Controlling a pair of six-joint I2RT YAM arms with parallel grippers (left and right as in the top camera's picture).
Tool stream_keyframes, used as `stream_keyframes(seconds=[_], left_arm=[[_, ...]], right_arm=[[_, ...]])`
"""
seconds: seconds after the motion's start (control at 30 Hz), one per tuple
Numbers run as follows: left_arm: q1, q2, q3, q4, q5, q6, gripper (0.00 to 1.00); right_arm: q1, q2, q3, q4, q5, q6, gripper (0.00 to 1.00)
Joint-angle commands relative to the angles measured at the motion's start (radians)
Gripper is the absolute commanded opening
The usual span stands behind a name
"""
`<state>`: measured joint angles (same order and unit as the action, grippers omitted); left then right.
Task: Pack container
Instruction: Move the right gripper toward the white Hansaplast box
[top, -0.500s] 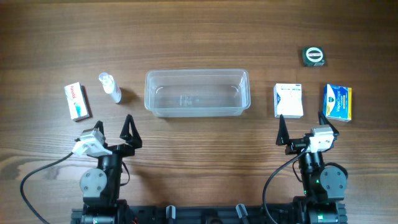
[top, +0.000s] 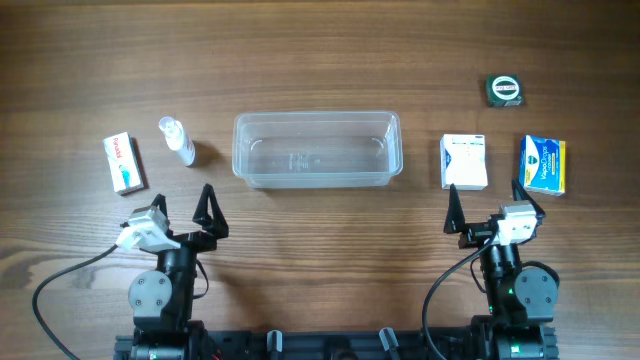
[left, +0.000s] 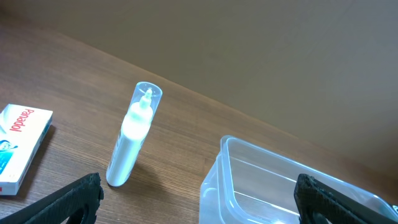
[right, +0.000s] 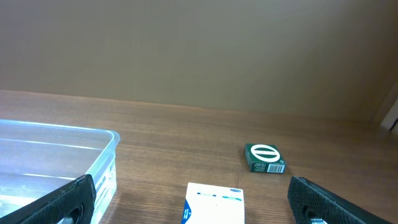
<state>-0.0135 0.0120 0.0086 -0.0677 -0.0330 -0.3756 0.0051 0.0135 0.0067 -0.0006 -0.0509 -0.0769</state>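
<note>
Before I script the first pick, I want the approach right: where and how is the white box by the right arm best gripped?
Probably from straight above, jaws across the shorter span, on the two long side edges at mid-length. The white box lies flat, broad face up, so only its thin sides offer a grip.

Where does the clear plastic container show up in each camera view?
Overhead: the container sits mid-table, centre of frame.
Left wrist: lower right corner, one end only.
Right wrist: lower left, cut by the frame edge.
Shared landmark: the wooden table; the spray bottle beside the container links overhead and left wrist.
</note>
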Motion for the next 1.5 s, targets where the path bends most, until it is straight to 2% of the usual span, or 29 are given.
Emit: stream_keyframes(seconds=[0.0, 0.97, 1.2, 1.3, 1.4, 1.47], left_arm=[[0.005, -0.005, -0.003, -0.001, -0.010, 0.021, 1.00], [0.005, -0.005, -0.003, -0.001, -0.010, 0.021, 1.00], [0.005, -0.005, -0.003, -0.001, -0.010, 0.021, 1.00], [0.005, -0.005, -0.003, -0.001, -0.010, 0.021, 1.00], [0.005, -0.005, -0.003, -0.001, -0.010, 0.021, 1.00], [0.005, -0.005, -0.003, -0.001, -0.010, 0.021, 1.00]], right_arm=[[0.005, -0.009, -0.002, 0.003, 0.004, -0.002, 1.00], [0.005, -0.009, -0.002, 0.003, 0.003, -0.001, 1.00], [0.005, -0.005, -0.002, 0.011, -0.063, 0.010, 1.00], [0.005, -0.004, -0.001, 0.098, -0.063, 0.084, 1.00], [0.005, 0.006, 0.003, 0.244, -0.050, 0.074, 1.00], [0.005, 0.043, 0.050, 0.260, -0.040, 0.072, 1.00]])
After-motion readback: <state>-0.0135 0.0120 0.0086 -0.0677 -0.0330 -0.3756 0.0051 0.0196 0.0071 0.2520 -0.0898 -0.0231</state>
